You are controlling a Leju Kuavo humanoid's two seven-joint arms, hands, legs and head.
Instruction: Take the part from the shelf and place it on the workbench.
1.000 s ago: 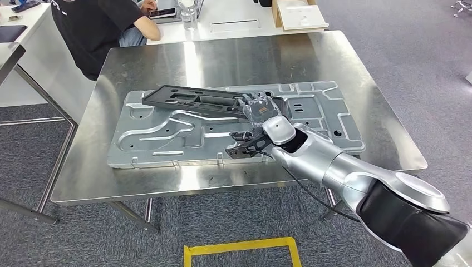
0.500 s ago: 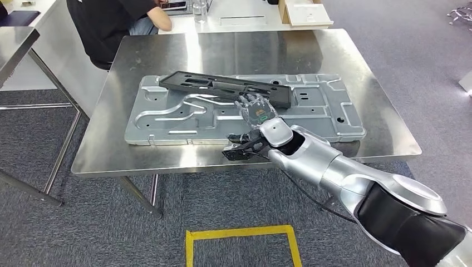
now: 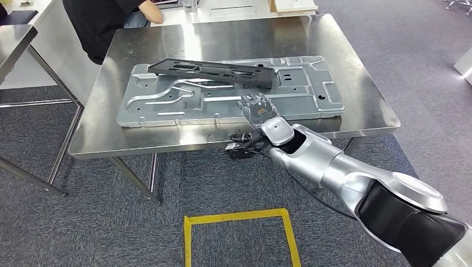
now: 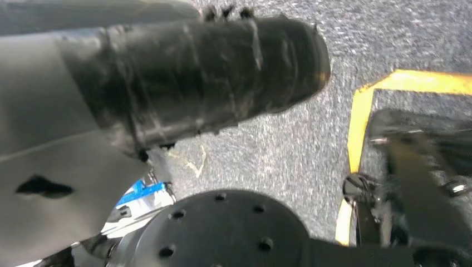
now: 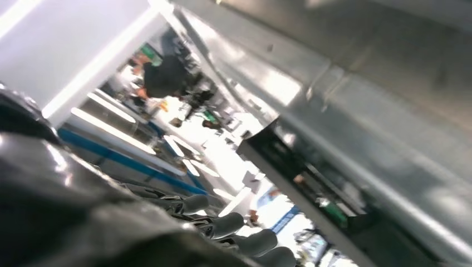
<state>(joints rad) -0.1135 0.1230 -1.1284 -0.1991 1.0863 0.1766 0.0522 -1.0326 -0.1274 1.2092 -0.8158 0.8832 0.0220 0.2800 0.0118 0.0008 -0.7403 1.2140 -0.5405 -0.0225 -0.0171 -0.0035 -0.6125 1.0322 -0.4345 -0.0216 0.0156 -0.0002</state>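
While the black part [image 3: 213,71] lies on the workbench [image 3: 362,105], the right hand [image 3: 257,110] hangs empty near the table's front edge.
Resting aslant across the far side of a grey stamped metal panel [image 3: 300,94], the part sits apart from the fingers [image 3: 250,102], which are spread and extended toward it over the panel's near edge, touching nothing. The left hand's state cannot be told from the blurred wrist view.
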